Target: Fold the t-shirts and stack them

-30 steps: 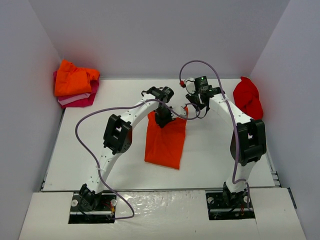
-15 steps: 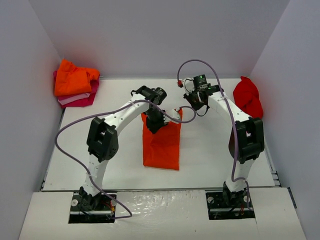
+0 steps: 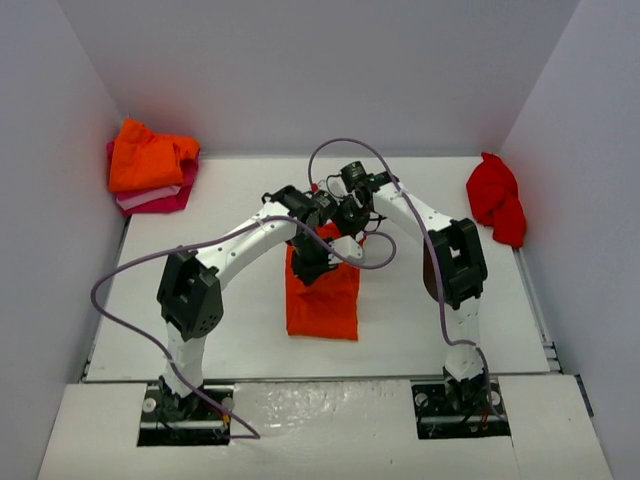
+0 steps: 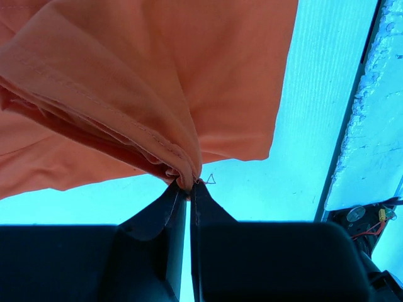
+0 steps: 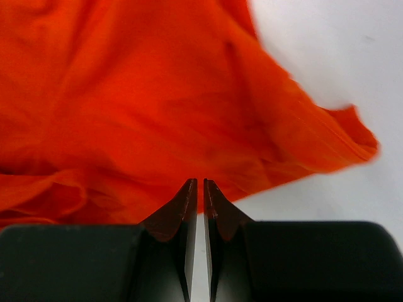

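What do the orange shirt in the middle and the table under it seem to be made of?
Orange shirt: soft, matte cloth, probably knit; it hangs in folds and shows a stitched hem.
Table: hard, smooth white board, perhaps painted or laminated; the exact material is unclear.

Bright and even from overhead in the top view, leaving only faint, soft shadows on the surface [image 3: 400,310] beside the orange t-shirt [image 3: 322,305]. Glares on the glossy strip [image 3: 320,400] nearer than that t-shirt. Goes heavily cyan around it in the left wrist view, paling the cloth. Blurs its right edge in the right wrist view; renders the right tool [image 5: 196,184] near black.
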